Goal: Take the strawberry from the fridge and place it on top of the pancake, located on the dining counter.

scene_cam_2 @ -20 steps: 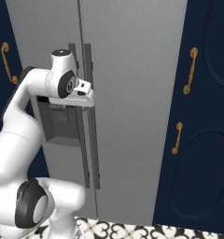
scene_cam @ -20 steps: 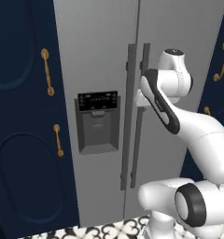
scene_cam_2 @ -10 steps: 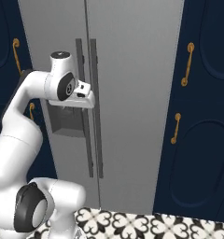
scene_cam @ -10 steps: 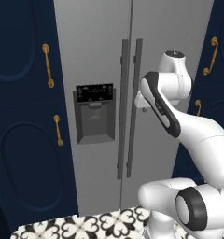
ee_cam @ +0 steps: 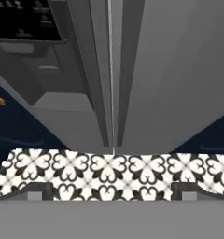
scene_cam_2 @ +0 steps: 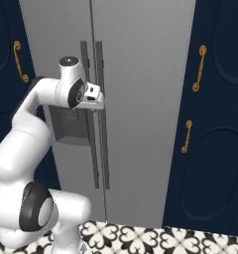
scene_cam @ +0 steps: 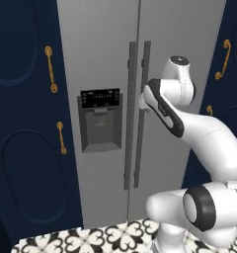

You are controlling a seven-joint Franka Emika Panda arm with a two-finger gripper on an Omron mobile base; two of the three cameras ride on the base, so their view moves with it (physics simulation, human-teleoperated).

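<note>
In front of my base stands the fridge (scene_cam: 105, 59), a tall slab of flat, matte light-grey with both doors shut and a thin seam running down between them. Two long dark bar handles (scene_cam: 138, 113) hang vertically either side of that seam, slim and straight. On the left door sits the dispenser panel (scene_cam: 99, 120), a dark rectangular recess with a black control strip across its top. Navy cabinets (scene_cam: 26, 148) flank the appliance, their fronts pressed with rounded oval panels and fitted with curved brass handles (scene_cam: 51, 69). Below, the floor (scene_cam: 91, 237) is tiled in a black-and-white floral pattern.

My gripper (scene_cam_2: 95, 96) is raised to about dispenser height, right at the right-hand door's handle; from the right base view its white block looks to be just beside the bar, though I cannot tell whether it touches. In the hand view, looking down the doors, the two dark finger tips (ee_cam: 37, 190) stand far apart with nothing between them, so the pincer is spread wide and grips nothing. With the doors closed, I see nothing of the fridge's inside.
</note>
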